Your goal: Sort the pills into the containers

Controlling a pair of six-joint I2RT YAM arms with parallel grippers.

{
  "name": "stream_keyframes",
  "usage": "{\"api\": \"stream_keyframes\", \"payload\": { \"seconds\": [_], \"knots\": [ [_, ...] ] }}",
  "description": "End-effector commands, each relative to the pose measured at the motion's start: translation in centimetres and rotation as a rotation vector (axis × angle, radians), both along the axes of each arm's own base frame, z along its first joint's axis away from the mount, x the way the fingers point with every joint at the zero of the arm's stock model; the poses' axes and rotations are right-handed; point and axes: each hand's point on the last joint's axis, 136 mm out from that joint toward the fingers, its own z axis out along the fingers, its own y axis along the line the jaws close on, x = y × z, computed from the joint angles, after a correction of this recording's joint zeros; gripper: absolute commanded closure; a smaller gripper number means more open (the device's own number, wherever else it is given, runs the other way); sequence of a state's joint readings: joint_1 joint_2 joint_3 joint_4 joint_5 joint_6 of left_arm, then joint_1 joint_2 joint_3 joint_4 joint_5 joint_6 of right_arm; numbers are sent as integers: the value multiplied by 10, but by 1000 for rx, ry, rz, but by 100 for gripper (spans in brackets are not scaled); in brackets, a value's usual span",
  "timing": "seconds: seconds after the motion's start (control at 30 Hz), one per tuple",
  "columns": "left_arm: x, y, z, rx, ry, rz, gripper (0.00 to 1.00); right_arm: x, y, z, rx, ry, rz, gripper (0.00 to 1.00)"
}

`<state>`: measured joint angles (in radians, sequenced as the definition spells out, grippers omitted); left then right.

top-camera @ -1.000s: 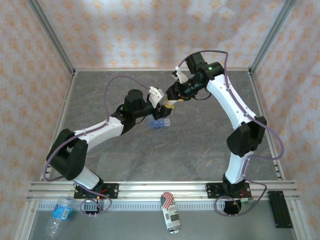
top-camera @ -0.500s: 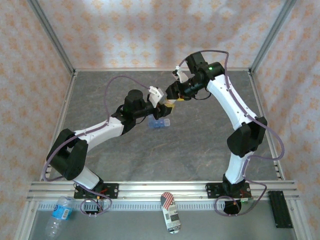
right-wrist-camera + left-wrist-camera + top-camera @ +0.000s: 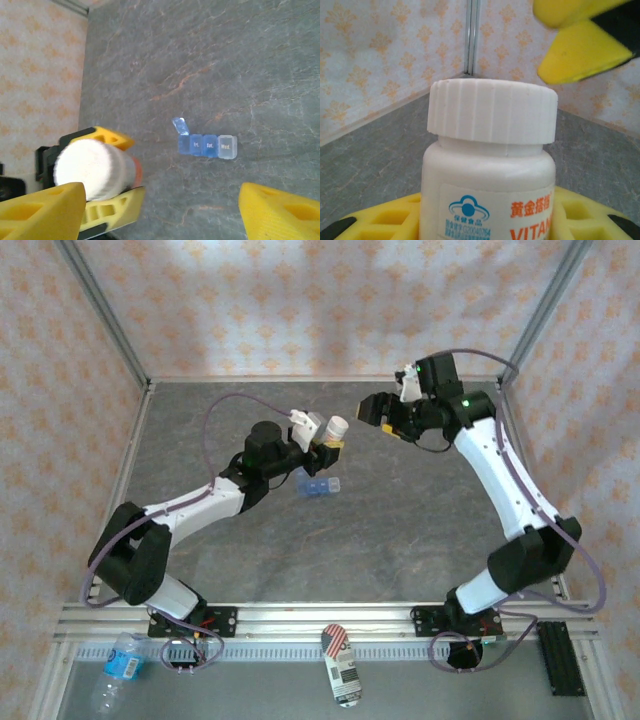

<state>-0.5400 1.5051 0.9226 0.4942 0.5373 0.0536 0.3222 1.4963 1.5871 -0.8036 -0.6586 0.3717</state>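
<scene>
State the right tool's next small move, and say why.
Probably bring the right tool onto the cap and close on it to twist it off. The left tool grips the bottle, its cap is still on, the right tool hangs open apart from it, and the organiser already has one lid open.

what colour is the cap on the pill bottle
White, with ribbed sides. The cap shows best in the left wrist view.
</scene>
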Motion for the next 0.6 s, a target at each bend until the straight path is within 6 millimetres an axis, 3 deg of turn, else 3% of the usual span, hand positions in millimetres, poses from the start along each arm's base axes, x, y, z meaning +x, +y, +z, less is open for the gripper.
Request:
{"api": "stream_keyframes", "payload": {
  "seconds": [0.0,0.27,0.57],
  "knots": [
    [-4,6,16,15,-47,16,100,17,2,29,138,-115,-186,20],
    [-5,2,19,-6,-19,3,100,11,33,49,177,-225,-201,17],
    [-5,2,22,-22,-6,3,100,11,69,36,149,-191,-112,22]
  ]
}}
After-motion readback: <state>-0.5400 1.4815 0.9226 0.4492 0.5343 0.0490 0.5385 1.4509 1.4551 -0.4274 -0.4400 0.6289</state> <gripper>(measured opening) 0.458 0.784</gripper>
